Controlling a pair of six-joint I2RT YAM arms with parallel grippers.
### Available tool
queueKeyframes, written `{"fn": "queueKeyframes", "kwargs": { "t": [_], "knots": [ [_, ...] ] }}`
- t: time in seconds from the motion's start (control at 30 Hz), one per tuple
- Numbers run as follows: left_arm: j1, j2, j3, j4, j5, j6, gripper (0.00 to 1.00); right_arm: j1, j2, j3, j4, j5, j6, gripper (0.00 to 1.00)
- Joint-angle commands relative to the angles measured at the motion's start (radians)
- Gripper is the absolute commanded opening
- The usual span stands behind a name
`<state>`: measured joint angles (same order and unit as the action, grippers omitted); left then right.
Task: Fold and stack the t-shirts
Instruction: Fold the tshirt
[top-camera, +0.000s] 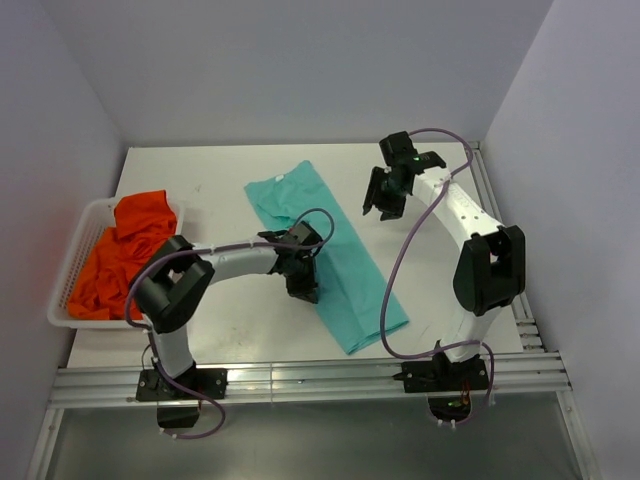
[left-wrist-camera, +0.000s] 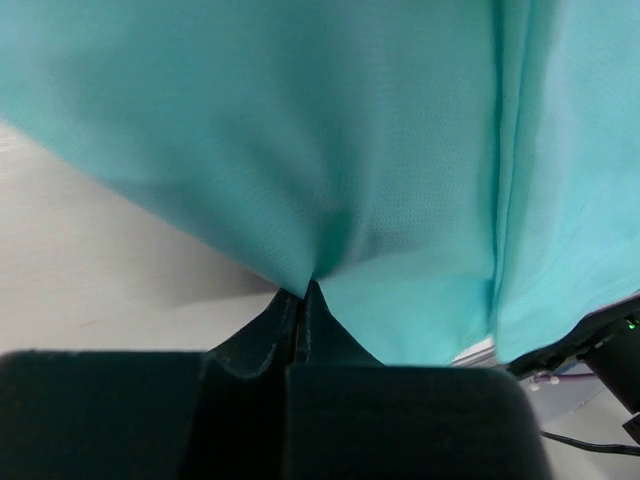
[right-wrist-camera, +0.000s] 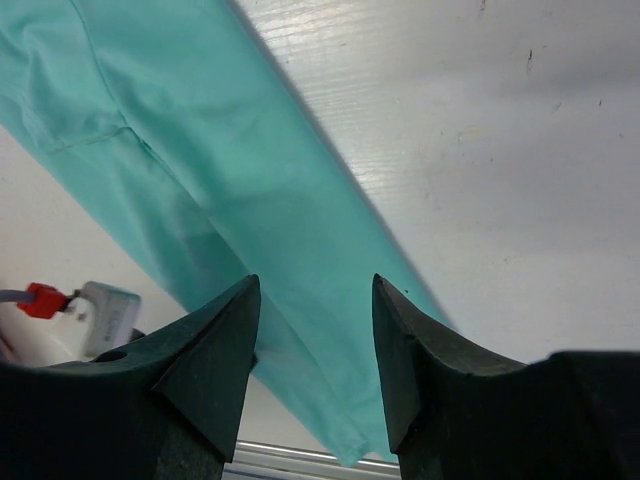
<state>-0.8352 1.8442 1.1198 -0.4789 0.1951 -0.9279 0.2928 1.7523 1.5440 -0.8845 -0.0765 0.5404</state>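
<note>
Now the left hand is clenched on the teal t-shirt, a long strip on the table; the right hand hangs released nearby

Robot lab cell: plain walls enclosing white table, aluminium rails

Teal shirt runs diagonally across the mid-table, and the left arm spans the near-left surface. Basket occupies the left edge. Open surface at far-left, and between shirt and right arm, crossed by a cable.
</note>
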Motion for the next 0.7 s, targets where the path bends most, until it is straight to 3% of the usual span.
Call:
{"fn": "queueKeyframes", "kwargs": {
  "t": [0.0, 0.13, 0.27, 0.67],
  "knots": [
    [0.097, -0.081, -0.096, -0.082, -0.114, 0.052, 0.0, -0.007, -0.031, 0.019, 0.007, -0.009, -0.008, 0.56],
    [0.238, -0.195, -0.173, -0.133, -0.151, 0.144, 0.0, -0.007, -0.028, 0.015, 0.016, -0.031, -0.003, 0.55],
    [0.367, -0.175, -0.153, -0.156, -0.16, 0.213, 0.0, -0.007, -0.011, 0.027, 0.018, -0.057, 0.004, 0.54],
    [0.395, 0.046, 0.145, -0.19, -0.128, 0.241, 0.0, -0.009, -0.043, 0.024, -0.002, -0.009, 0.007, 0.55]
  ]
}}
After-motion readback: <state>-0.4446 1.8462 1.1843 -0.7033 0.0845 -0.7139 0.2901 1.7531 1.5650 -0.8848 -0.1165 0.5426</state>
